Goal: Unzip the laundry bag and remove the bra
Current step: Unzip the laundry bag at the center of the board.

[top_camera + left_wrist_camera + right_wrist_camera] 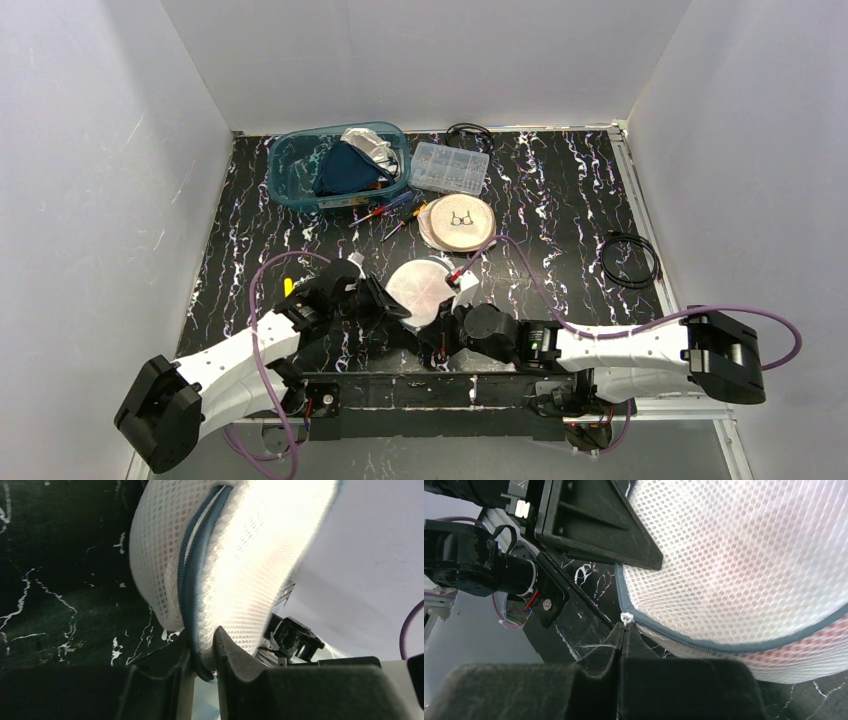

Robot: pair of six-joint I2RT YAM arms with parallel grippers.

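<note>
Laundry bag (418, 288) at near centre of tabletop (560, 210), between arms. Left end effector (202, 647) clenched on bag's blue zipper seam (192, 575). Right end effector (623, 634) grasping white zipper pull (625, 618).

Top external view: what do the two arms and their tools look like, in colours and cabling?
The left arm and right arm have white link shells between bulky black joint housings. A purple cable loops loosely along each arm. The left tool and right tool are matte black and taper to wedge-shaped tips. No readable markings show.
</note>
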